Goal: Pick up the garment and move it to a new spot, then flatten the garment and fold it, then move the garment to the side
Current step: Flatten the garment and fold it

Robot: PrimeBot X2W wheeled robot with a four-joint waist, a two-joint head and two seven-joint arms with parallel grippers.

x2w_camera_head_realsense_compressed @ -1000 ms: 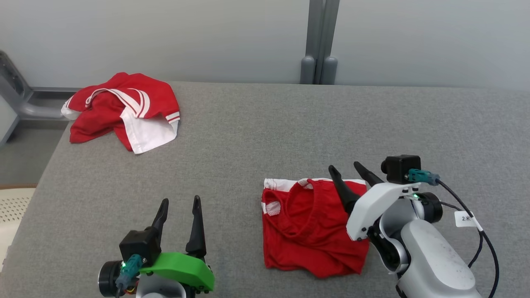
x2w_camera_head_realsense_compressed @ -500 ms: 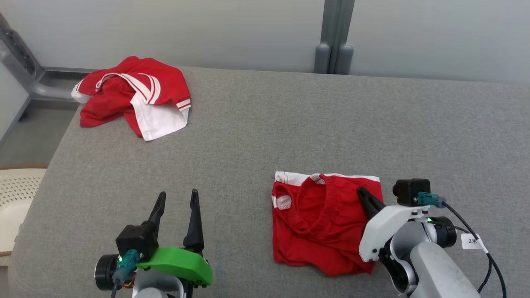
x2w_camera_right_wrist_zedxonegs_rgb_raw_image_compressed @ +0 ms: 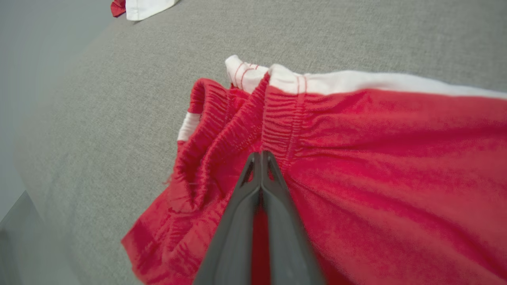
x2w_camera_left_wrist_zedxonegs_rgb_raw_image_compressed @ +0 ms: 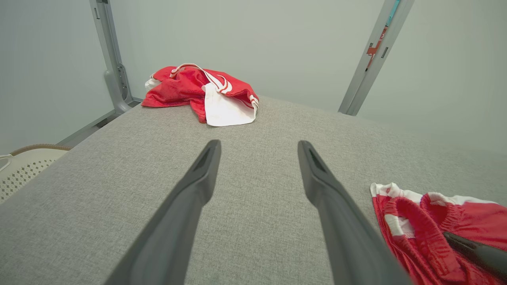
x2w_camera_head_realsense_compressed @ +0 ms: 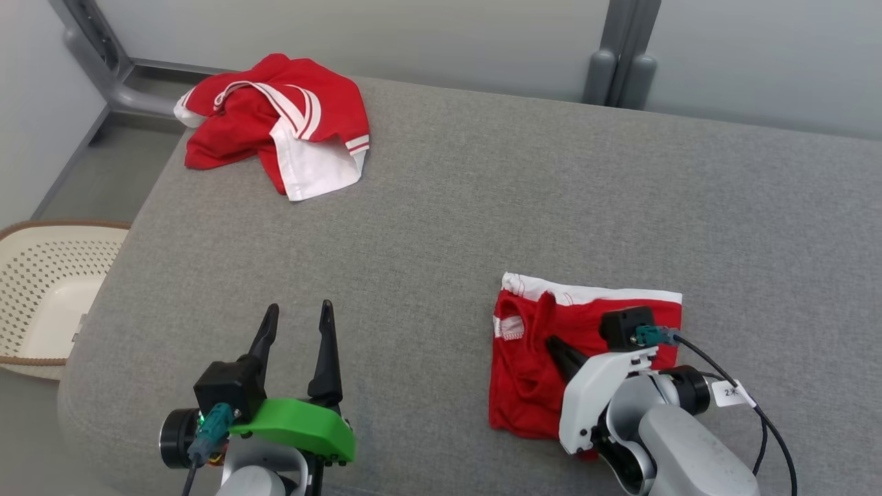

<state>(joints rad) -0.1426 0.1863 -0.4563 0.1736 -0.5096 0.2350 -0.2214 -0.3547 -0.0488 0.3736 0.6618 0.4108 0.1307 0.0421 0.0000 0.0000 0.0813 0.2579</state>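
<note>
This looks like a robot test room in a lab rather than a home, though little of the room shows. The walls [x2w_camera_head_realsense_compressed: 344, 34] are bare pale-grey panels joined by grey metal posts [x2w_camera_head_realsense_compressed: 620, 65]. The counter [x2w_camera_head_realsense_compressed: 448, 207] is one broad slab covered in grey cloth. Red shorts [x2w_camera_head_realsense_compressed: 517, 389] and a red-and-white garment [x2w_camera_head_realsense_compressed: 275, 117] lie on it, well apart. A cream plastic laundry basket [x2w_camera_head_realsense_compressed: 41, 289] stands on the floor beside it. A tagged cable [x2w_camera_head_realsense_compressed: 730, 393] trails from a pale robot arm [x2w_camera_head_realsense_compressed: 689, 448].
</note>
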